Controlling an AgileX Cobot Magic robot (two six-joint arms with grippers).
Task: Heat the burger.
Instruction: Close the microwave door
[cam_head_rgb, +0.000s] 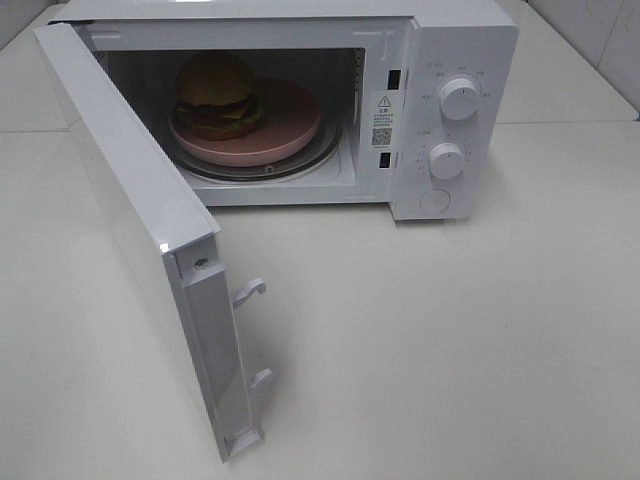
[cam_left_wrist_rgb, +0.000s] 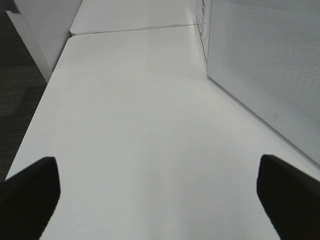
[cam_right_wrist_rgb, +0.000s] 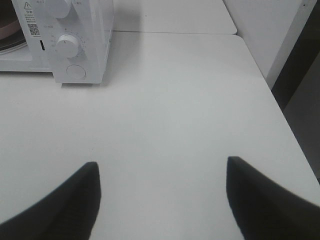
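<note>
Closing the door is the risky part

Burger (cam_head_rgb: 218, 95) sits inside the microwave (cam_head_rgb: 470, 40) on the pink plate (cam_head_rgb: 290, 125), off-centre toward the hinge side. Door (cam_head_rgb: 130, 230) swung wide. Left claw (cam_left_wrist_rgb: 157, 175) and right claw (cam_right_wrist_rgb: 162, 167) both spread apart, holding nothing, high over the table (cam_head_rgb: 450, 350). Likely trouble: a hard shove on the door could slide the oven across the smooth top; a glancing push may not latch; turning a knob (cam_head_rgb: 446, 160) before that heats nothing. Surface white, matte, seamed; dark floor alongside, pale walls

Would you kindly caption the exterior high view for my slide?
Burger on a pink plate inside the white microwave, its door standing wide open.
</note>
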